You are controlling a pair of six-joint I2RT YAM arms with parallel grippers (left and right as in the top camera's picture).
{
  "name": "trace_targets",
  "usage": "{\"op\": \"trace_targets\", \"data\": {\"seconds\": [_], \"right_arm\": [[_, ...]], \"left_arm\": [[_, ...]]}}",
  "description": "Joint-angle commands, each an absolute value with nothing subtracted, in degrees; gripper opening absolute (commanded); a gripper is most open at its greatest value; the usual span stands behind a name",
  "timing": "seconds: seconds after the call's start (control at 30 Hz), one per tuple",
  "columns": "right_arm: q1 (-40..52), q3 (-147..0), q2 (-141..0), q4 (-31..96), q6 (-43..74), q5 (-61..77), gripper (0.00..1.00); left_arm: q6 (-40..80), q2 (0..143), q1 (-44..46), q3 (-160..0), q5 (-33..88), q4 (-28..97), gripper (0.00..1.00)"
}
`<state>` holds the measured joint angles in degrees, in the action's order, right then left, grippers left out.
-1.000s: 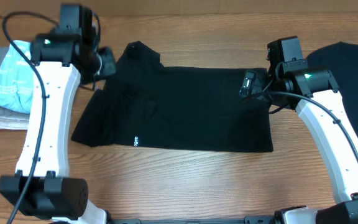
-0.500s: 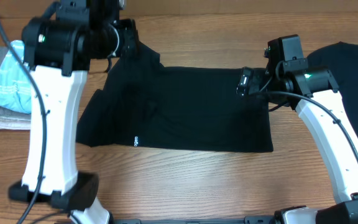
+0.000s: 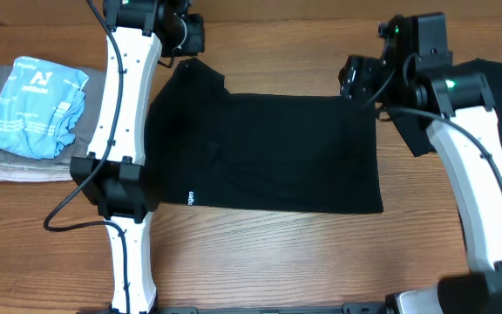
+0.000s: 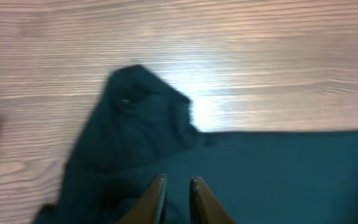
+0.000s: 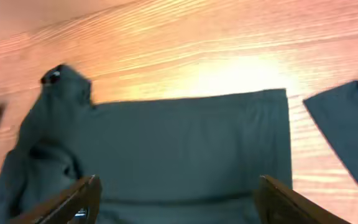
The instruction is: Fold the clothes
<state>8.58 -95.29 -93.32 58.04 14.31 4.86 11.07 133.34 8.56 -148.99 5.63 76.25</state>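
Shirt [image 3: 268,153] lower edge straight; bare table [image 3: 260,253] along front, back.

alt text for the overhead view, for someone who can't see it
A black T-shirt lies partly folded across a wooden table, with the left gripper and right gripper near its far corners. A folded blue and grey pile sits at the left.

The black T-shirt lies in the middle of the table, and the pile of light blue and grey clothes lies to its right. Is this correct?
No. The pile of light blue and grey clothes lies to the left of the black T-shirt, not the right; the overhead view shows it.
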Motion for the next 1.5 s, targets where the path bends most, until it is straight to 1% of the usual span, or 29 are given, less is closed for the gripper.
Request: {"op": "trace_targets", "data": {"seconds": [0.0, 0.13, 0.17, 0.33, 0.8, 1.13, 1.3, 1.47], "right_arm": [[6.96, -95.55, -101.41, 55.68, 10.70, 3.95, 0.82], [5.34, -95.55, -107.28, 50.70, 8.34, 3.95, 0.82], [4.86, -95.55, -108.66, 49.39, 7.42, 3.95, 0.81], [2.83, -95.55, -113.36, 44.71, 6.55, 2.57, 0.76], [1.08, -94.83, -122.15, 42.26, 2.66, -2.42, 0.75], [0.56, -94.83, -125.82, 41.15, -3.29, -2.57, 0.75], [-0.40, -94.83, -127.17, 41.17, -3.25, -2.50, 0.75], [-0.91, -94.83, -129.01, 40.60, -3.29, -2.50, 0.75]], "left_arm": [[6.70, 135.74, 6.74, -151.20, 0.45, 76.34, 0.22], [3.01, 138.45, 4.69, -151.20, 0.45, 76.86, 0.34], [2.48, 139.15, 4.16, -151.20, 0.45, 76.88, 0.34], [2.28, 142.10, 2.09, -151.20, 0.73, 76.34, 0.34], [-0.05, 143.92, 1.48, -151.13, 1.08, 76.49, 0.36], [-0.05, 143.92, 1.52, -151.13, 1.08, 77.32, 0.38], [-0.03, 143.92, 1.52, -151.13, 1.10, 77.41, 0.41], [-0.01, 143.92, 1.56, -151.13, 1.10, 77.38, 0.41]]}}
